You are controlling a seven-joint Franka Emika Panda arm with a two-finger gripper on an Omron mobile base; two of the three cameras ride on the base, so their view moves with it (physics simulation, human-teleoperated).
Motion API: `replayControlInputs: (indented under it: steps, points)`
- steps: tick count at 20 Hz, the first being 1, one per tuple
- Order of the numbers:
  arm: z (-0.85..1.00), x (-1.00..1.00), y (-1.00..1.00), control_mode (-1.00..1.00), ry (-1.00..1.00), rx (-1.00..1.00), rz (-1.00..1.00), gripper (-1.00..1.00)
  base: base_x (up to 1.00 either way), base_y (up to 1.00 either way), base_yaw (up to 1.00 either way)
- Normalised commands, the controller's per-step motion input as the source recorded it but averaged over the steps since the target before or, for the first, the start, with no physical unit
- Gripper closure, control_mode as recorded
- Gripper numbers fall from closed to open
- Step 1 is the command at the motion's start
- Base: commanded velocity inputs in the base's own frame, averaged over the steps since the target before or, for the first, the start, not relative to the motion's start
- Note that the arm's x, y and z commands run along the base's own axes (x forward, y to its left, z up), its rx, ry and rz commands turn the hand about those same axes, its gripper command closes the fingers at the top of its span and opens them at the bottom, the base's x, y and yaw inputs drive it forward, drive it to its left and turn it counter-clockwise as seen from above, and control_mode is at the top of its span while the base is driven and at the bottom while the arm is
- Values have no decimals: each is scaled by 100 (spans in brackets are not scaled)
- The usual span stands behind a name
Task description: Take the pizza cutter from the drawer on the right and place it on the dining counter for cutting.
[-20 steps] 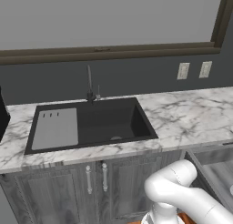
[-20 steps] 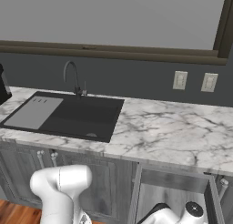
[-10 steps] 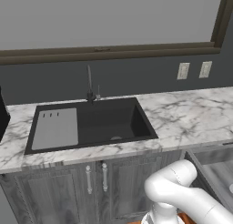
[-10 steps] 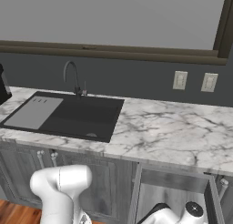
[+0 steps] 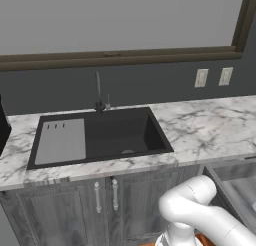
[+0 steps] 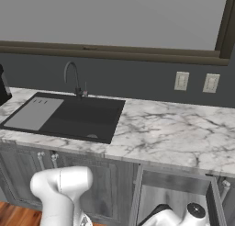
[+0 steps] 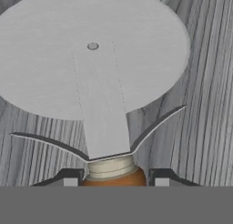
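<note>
base views unchanged since earlier | gripper (image 7: 113, 178) clamped on pizza cutter (image 7: 93, 68) handle | over drawer (image 6: 174, 193) floor

Pizza cutter (image 7: 93, 54): matt silvery metal wheel, smooth orange-brown wooden handle. Drawer (image 7: 209, 104): grey wood-grain floor, dull finish. Bench (image 6: 170, 131): white marble, grey veins, slight sheen. Sink (image 5: 100, 137): matt black. Cabinet doors (image 5: 75, 210): grey wood-grain, silver metal handles.
</note>
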Motion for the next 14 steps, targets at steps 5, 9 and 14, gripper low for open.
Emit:
replayControlInputs:
  steps: [5, 9, 14]
  points:
    - [88, -4, 0, -100, 0, 0, 0, 100, 0, 0, 0]
    - [100, -14, 1, -100, 0, 0, 0, 100, 0, 0, 0]
    - [100, -16, 25, -100, 0, -1, 0, 100, 0, 0, 0]
